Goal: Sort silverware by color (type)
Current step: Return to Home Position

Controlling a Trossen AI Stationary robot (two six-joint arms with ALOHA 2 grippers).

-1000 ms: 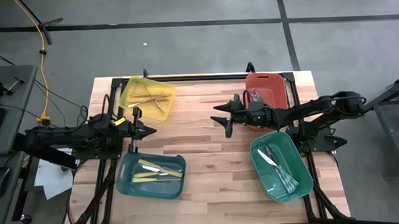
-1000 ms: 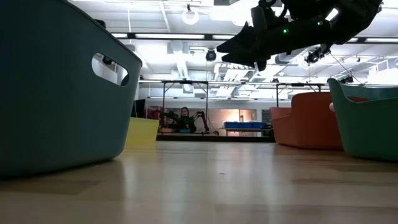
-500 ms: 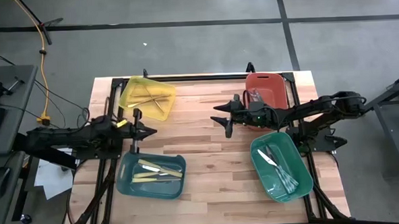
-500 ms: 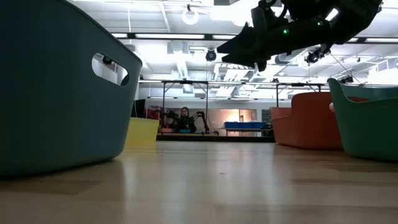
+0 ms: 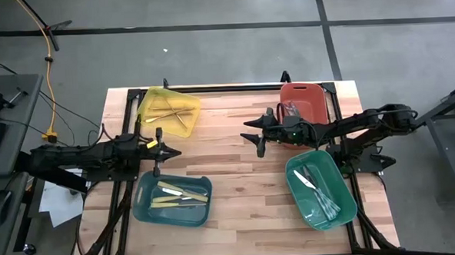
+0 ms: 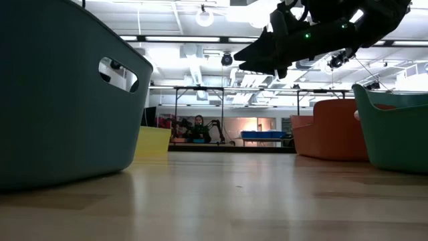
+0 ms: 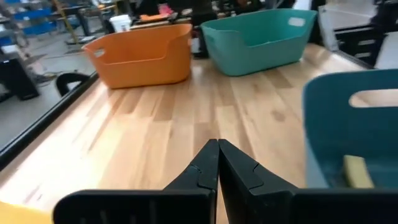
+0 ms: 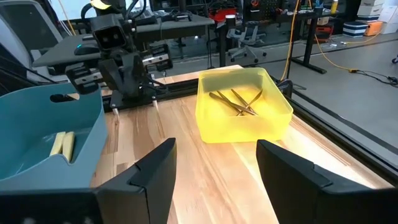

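Four bins stand on the wooden table [image 5: 237,181], one toward each corner, and all the silverware [image 5: 314,181] in sight lies inside them.

- Yellow bin [image 5: 152,95], upper left of the high view: gold utensils [image 5: 171,111], crossed over one another.
- Blue bin [image 5: 142,208], lower left: cream-yellow utensils [image 5: 180,195], roughly parallel.
- Red bin [image 5: 307,89], upper right: silver-grey utensils [image 5: 292,109], bunched at the side nearer the table's middle.
- Green bin [image 5: 339,180], lower right, set askew: teal-tinted utensils [image 5: 323,200] along its length.

Left gripper [image 5: 169,152] hangs over the table between the yellow bin and the blue bin, pointing toward the table's middle. Its fingers [image 7: 205,168] are pressed together tip to tip with nothing between them. The left wrist view looks across bare boards to the red and green bins.

Right gripper [image 5: 255,134] hovers beside the red bin, on the side toward the table's middle, pointing at the left arm. Its fingers [image 8: 163,163] are half open and hold nothing. The right wrist view looks between them at the yellow bin and its gold utensils. In the low view this gripper sits well up off the tabletop.
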